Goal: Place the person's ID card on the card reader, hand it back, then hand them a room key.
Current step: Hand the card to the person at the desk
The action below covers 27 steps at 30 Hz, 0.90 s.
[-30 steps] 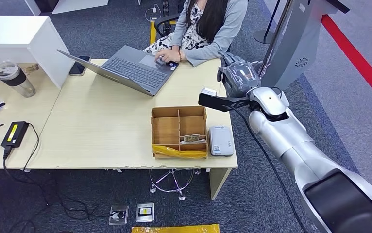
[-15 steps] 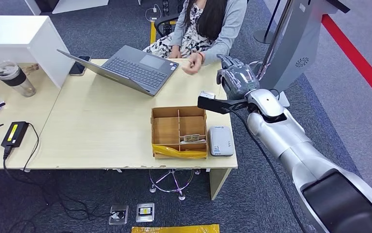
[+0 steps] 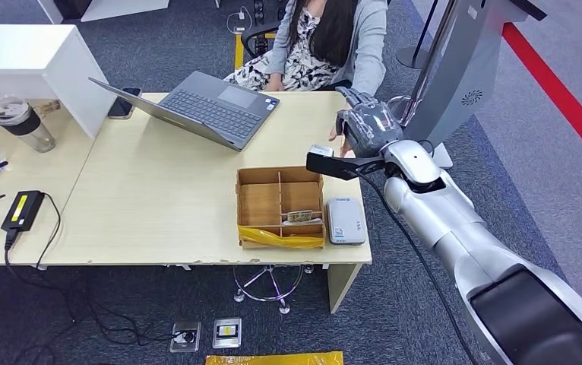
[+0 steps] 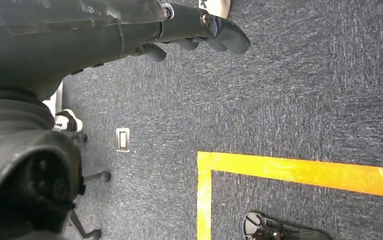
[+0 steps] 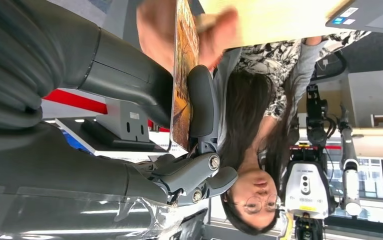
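My right hand (image 3: 365, 124) is held out over the desk's far right corner, toward the seated person (image 3: 326, 38). In the right wrist view it (image 5: 179, 125) pinches a thin card (image 5: 183, 75) with an orange-yellow face, seen edge-on between thumb and fingers. The person's hand (image 5: 214, 35) reaches in at the card's far end; whether it touches the card I cannot tell. The grey card reader (image 3: 346, 220) lies at the desk's near right edge, with no card on it. My left hand (image 4: 199, 30) hangs above the carpet, fingers loosely extended and empty.
A brown divided box (image 3: 280, 205) with cards in it sits beside the reader. An open grey laptop (image 3: 197, 106) stands in front of the person. A grey kiosk post (image 3: 463, 68) rises just right of my arm. A tumbler (image 3: 20, 122) and charger (image 3: 22, 209) lie far left.
The person's hand left the laptop and reached across to my right hand. My right hand edged slightly farther over the desk, still holding the card.
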{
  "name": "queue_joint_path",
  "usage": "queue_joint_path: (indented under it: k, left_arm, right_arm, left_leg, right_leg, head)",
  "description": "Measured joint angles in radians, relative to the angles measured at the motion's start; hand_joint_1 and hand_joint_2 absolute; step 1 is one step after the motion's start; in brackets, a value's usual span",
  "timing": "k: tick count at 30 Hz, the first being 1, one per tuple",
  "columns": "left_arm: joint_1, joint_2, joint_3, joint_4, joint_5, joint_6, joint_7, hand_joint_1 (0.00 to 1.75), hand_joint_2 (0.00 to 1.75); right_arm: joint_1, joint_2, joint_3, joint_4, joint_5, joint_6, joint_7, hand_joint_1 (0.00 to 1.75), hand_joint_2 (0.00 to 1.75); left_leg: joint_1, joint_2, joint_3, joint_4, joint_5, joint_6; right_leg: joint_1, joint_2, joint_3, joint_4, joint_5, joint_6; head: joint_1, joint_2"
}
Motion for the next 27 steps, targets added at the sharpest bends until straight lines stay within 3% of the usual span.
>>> queue_joint_path:
  k: [5,6,7,9,10,11,27]
  left_arm:
    - [0.000,-0.004,-0.006,0.000,0.001,-0.013,0.002,0.00,0.00]
    - [0.000,-0.004,-0.007,0.000,0.002,-0.012,0.002,0.00,0.00]
    - [0.000,-0.004,-0.007,0.000,0.004,-0.010,0.002,0.00,0.00]
    - [0.000,-0.004,-0.007,0.000,0.008,-0.006,0.002,0.00,0.00]
    - [0.000,-0.004,-0.007,0.000,0.009,-0.008,0.002,0.00,0.00]
    - [0.000,-0.004,-0.007,0.000,0.009,-0.011,0.002,0.00,0.00]
    - [0.001,-0.001,-0.007,0.000,0.022,-0.021,0.004,0.00,0.00]
  right_arm:
    - [0.000,0.013,0.000,0.011,0.020,-0.002,0.000,1.75,1.75]
    - [0.000,0.014,0.000,0.013,0.025,-0.003,0.001,1.43,1.75]
    - [0.000,0.014,0.000,0.014,0.028,-0.003,0.002,0.99,1.75]
    - [0.000,0.014,0.000,0.016,0.036,-0.003,0.002,0.12,0.87]
    - [0.000,0.014,0.000,0.016,0.040,-0.001,0.002,0.00,0.44]
    - [0.000,0.014,0.000,0.017,0.045,0.005,0.002,0.00,0.00]
    - [0.017,-0.009,-0.010,-0.061,0.055,0.069,0.012,0.00,0.00]
  left_leg:
    - [0.000,0.000,0.000,0.000,0.000,0.000]
    - [0.000,0.000,0.000,0.000,0.000,0.000]
    - [0.000,0.000,0.000,0.000,0.000,0.000]
    - [0.000,0.000,0.000,0.000,0.000,0.000]
    - [0.000,0.000,0.000,0.000,0.000,0.000]
    - [0.000,0.000,0.000,0.000,0.000,0.000]
    - [0.000,0.000,0.000,0.000,0.000,0.000]
  right_leg:
    - [0.000,0.000,0.000,0.000,0.000,0.000]
    - [0.000,0.000,0.000,0.000,0.000,0.000]
    - [0.000,0.000,0.000,0.000,0.000,0.000]
    - [0.000,0.000,0.000,0.000,0.000,0.000]
    - [0.000,0.000,0.000,0.000,0.000,0.000]
    - [0.000,0.000,0.000,0.000,0.000,0.000]
    - [0.000,0.000,0.000,0.000,0.000,0.000]
  head:
    - [0.000,0.000]
    - [0.000,0.000]
    - [0.000,0.000]
    - [0.000,0.000]
    - [0.000,0.000]
    - [0.000,0.000]
    - [0.000,0.000]
